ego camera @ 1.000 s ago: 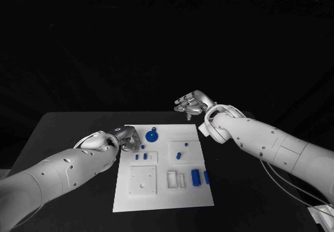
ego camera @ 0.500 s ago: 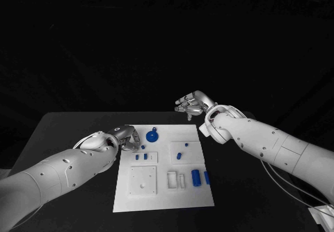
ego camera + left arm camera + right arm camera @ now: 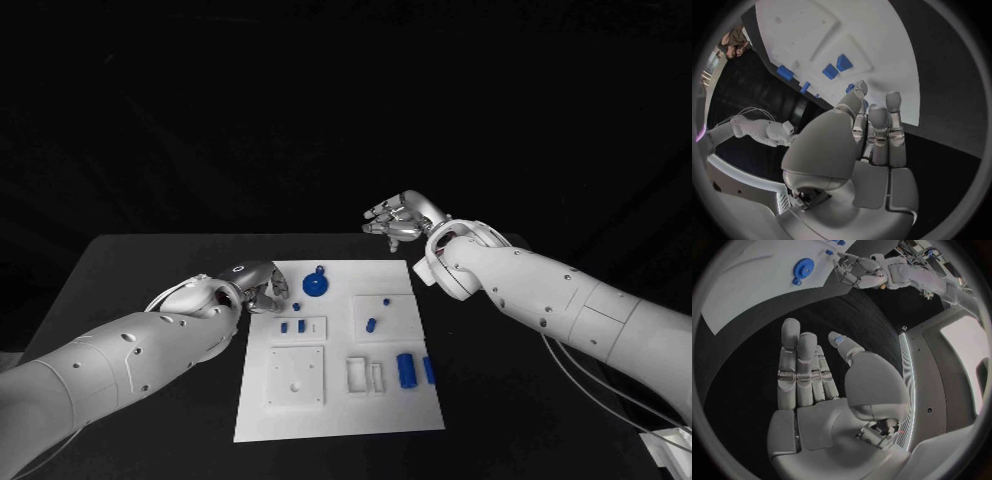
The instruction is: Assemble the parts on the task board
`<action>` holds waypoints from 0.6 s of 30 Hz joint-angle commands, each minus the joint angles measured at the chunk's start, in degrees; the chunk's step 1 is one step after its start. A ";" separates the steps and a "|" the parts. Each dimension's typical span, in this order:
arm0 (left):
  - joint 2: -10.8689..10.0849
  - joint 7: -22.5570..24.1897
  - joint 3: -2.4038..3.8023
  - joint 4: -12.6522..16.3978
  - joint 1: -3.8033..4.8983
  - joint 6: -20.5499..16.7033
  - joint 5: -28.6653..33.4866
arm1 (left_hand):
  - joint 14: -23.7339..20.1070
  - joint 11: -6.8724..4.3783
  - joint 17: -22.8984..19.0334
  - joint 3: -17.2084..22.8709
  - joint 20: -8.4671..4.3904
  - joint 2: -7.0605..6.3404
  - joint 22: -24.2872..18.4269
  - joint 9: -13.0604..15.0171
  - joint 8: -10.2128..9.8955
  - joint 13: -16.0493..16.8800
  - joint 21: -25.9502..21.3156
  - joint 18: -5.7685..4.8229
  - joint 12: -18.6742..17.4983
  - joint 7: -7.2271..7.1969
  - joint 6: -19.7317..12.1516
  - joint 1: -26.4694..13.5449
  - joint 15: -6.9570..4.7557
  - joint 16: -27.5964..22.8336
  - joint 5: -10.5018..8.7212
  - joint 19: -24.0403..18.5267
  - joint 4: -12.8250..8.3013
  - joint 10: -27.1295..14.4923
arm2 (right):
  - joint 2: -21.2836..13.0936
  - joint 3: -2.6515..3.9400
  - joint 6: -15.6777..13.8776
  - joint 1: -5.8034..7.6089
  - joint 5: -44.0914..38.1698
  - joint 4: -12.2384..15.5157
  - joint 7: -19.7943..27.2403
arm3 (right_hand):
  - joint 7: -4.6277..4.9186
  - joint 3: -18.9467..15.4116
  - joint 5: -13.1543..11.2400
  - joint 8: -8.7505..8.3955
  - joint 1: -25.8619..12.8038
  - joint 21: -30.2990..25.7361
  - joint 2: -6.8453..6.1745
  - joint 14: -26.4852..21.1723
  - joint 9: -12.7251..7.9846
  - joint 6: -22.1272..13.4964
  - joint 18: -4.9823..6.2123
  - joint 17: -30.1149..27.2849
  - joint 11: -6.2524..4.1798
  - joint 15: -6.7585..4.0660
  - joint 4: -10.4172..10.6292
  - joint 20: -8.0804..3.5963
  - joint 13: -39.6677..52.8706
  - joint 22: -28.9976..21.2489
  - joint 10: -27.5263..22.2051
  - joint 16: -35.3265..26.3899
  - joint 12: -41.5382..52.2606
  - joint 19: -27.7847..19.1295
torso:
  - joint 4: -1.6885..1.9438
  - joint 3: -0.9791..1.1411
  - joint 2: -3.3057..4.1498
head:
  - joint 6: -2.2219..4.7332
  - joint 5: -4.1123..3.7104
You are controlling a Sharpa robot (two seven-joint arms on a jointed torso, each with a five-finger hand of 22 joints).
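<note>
Assembly barely begun, parts (image 3: 405, 366) loose on the task board (image 3: 339, 420).
Left robot hand (image 3: 257, 289) and right robot hand (image 3: 398, 218) were both released (nothing grasped).

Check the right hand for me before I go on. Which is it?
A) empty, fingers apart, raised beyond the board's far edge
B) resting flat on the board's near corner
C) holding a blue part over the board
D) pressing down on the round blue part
A: the right hand is raised past the far edge of the task board, and its wrist view shows an empty palm with the fingers apart.
</note>
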 commanded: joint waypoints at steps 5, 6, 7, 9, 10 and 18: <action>-1.56 -0.05 0.74 3.23 0.64 -1.34 0.19 | -0.41 -0.02 -0.38 0.36 0.09 -0.31 1.16 -0.98 0.76 -1.41 0.65 -0.03 1.68 0.22 -0.67 0.08 -0.19 0.75 0.15 -0.48 -0.32 -0.51 | -0.16 0.02 0.79 -0.12 0.20 0.03 0.61 | 0.08 0.03 0.11 0.21 -0.15 0.22 -0.01 -0.15 0.08 0.30 1.28 -0.09 -0.05 0.24 0.32 0.01 -0.08 -0.06 -0.13 0.23 -0.38 1.90 | 0.07 0.00 -0.03 | 0.21 -0.18; -1.88 -0.08 0.89 3.91 0.82 -1.32 0.21 | -0.40 -0.03 -0.38 0.37 0.08 -0.31 1.17 -0.99 0.76 -1.42 0.66 -0.02 1.70 0.23 -0.66 0.08 -0.20 0.76 0.14 -0.47 -0.32 -0.48 | -0.18 0.02 0.80 -0.13 0.21 0.01 0.61 | 0.08 0.03 0.11 0.21 -0.15 0.22 -0.01 -0.15 0.08 0.30 1.28 -0.09 -0.05 0.24 0.32 0.01 -0.08 -0.06 -0.13 0.23 -0.38 1.90 | 0.09 0.00 -0.05 | 0.22 -0.22; -2.24 -0.11 1.03 4.67 1.01 -1.33 0.22 | -0.37 -0.06 -0.42 0.38 0.06 -0.26 1.15 -1.11 0.76 -1.57 0.67 -0.03 1.71 0.24 -0.68 0.02 -0.23 0.77 0.12 -0.47 -0.29 -0.36 | -0.18 0.02 0.82 -0.15 0.22 -0.02 0.61 | 0.08 0.03 0.11 0.21 -0.15 0.22 -0.01 -0.15 0.08 0.30 1.28 -0.09 -0.05 0.24 0.32 0.01 -0.08 -0.06 -0.13 0.23 -0.38 1.90 | 0.06 -0.01 -0.03 | 0.24 -0.23; -3.04 -0.22 1.30 6.36 1.46 -1.18 0.32 | -0.28 -0.14 -0.48 0.36 0.02 -0.26 1.14 -1.28 0.75 -1.74 0.69 -0.06 1.78 0.32 -0.70 -0.03 -0.31 0.78 0.11 -0.43 -0.29 -0.17 | -0.18 0.02 0.88 -0.18 0.25 -0.15 0.63 | 0.08 0.13 0.06 0.20 -0.08 0.29 0.05 -0.12 0.07 0.34 1.29 -0.11 -0.05 0.23 0.26 0.00 -0.08 -0.21 -0.16 0.23 -0.37 1.90 | 0.02 0.00 -0.06 | 0.25 -0.23; -3.55 -0.32 1.45 7.44 1.76 -1.05 0.45 | -0.21 -0.17 -0.54 0.38 -0.03 -0.22 1.13 -1.45 0.78 -1.97 0.70 -0.10 1.73 0.31 -0.65 -0.03 -0.36 0.77 0.13 -0.38 -0.31 -0.03 | -0.18 0.02 0.97 -0.20 0.28 -0.24 0.66 | 0.08 0.13 0.06 0.20 -0.08 0.29 0.05 -0.12 0.07 0.34 1.29 -0.11 -0.05 0.23 0.26 0.00 -0.08 -0.21 -0.16 0.23 -0.37 1.90 | -0.03 0.01 -0.05 | 0.27 -0.20; -8.50 -1.09 2.24 15.77 4.15 -0.40 4.47 | 0.00 -0.25 -0.93 0.67 -0.21 0.33 1.16 -4.09 -0.14 -3.58 0.64 -0.21 0.17 0.91 -1.40 -0.12 -0.48 0.31 0.17 -0.34 -0.51 1.46 | -0.53 0.01 3.02 -0.75 -2.14 -0.43 0.74 | 0.12 0.63 0.01 0.21 0.89 0.39 0.00 -0.12 0.08 0.31 1.31 -0.07 -0.07 0.20 -0.56 -0.03 -0.08 -0.15 -0.04 0.28 -0.35 1.90 | 0.12 0.00 -0.35 | 0.36 -0.42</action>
